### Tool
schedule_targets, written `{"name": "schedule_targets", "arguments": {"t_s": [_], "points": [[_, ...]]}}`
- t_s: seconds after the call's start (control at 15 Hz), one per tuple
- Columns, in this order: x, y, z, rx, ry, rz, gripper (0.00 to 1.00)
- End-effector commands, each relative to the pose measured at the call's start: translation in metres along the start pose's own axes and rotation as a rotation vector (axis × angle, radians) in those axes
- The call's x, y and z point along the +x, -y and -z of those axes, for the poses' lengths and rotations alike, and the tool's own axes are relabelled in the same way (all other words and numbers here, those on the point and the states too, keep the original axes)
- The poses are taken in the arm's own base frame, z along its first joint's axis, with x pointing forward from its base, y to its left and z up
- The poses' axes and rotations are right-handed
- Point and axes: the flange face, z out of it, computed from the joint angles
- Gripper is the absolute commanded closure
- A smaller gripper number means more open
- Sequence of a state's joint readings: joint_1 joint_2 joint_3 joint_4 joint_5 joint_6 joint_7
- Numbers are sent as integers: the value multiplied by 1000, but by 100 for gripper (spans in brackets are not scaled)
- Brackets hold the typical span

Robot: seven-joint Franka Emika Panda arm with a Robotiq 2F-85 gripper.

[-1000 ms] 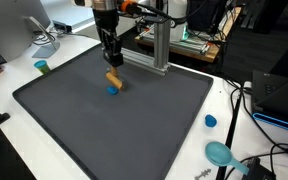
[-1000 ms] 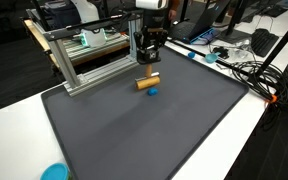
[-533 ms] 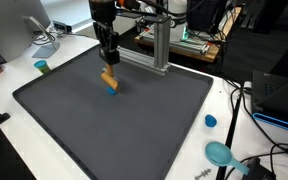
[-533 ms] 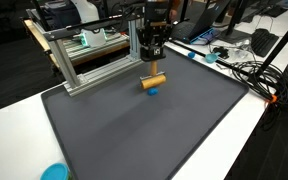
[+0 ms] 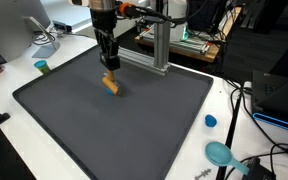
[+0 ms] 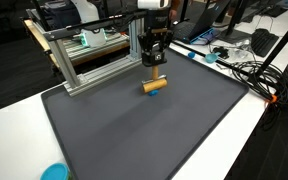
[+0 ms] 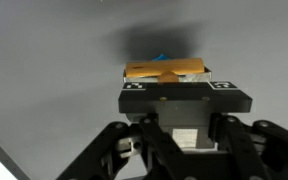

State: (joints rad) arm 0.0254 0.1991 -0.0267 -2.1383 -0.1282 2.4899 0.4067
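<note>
My claw [image 6: 155, 72] has shifted slightly sideways, clamped narrow on the tan cylinder [image 6: 154, 85]; a blue piece [image 7: 160, 58] peeks out at its twelve o'clock.

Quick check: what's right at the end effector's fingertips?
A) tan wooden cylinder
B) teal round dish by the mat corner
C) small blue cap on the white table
A: in the wrist view the tan wooden cylinder lies crosswise right at the tips of the end effector, above the dark grey mat.

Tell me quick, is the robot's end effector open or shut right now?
End effector: closed, holding the orange block just above a small blue piece.
</note>
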Motion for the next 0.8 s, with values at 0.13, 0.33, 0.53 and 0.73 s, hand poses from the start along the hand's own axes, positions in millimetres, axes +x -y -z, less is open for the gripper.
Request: {"name": "schedule_targets", "arguments": {"t_s": [0.13,0.33,0.53,0.73], "points": [[14,-2,-9,4,-21,-43,78],[19,-4,-18,-13,-4,-57,78],[22,-7,-29,-33,12,-62,78],[21,-15,-35,-66,68,-59,78]]}}
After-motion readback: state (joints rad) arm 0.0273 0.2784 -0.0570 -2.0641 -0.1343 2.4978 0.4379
